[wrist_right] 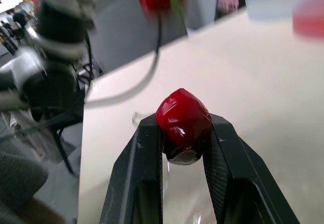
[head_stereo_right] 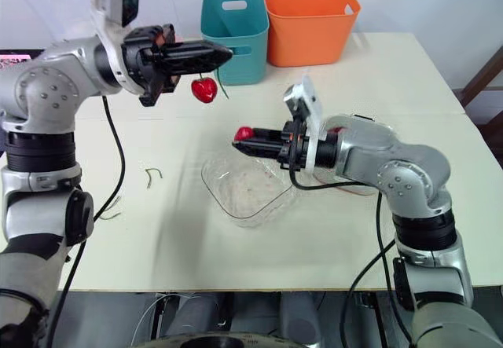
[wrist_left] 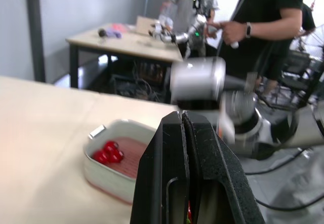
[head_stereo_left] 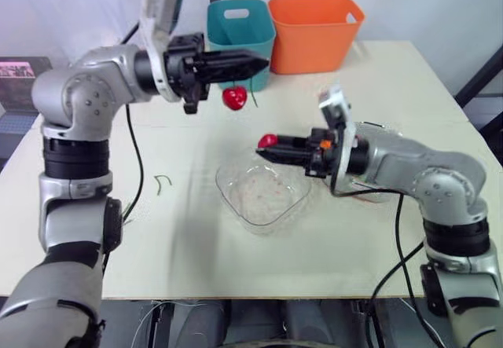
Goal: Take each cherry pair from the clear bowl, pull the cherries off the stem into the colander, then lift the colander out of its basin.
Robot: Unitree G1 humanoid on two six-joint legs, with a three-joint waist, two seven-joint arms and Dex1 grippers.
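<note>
Right pincer (head_stereo_left: 264,148) clamps a cherry (wrist_right: 182,118) above the clear bowl (head_stereo_left: 228,200) edge.

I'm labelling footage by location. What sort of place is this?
Probably a robotics lab: a second table with a small robot arm, tangled cables beneath it, and a person standing by.

I have the left arm raised with the elbow bent. The left end effector (head_stereo_left: 263,65) is level, fingers pressed flat together on a stem (head_stereo_left: 253,98), with a hanging cherry (head_stereo_left: 234,97) just beneath. Lower down, the right end effector (wrist_right: 182,128) points back toward it, its fingertips clamping a second cherry (wrist_right: 182,115).
</note>
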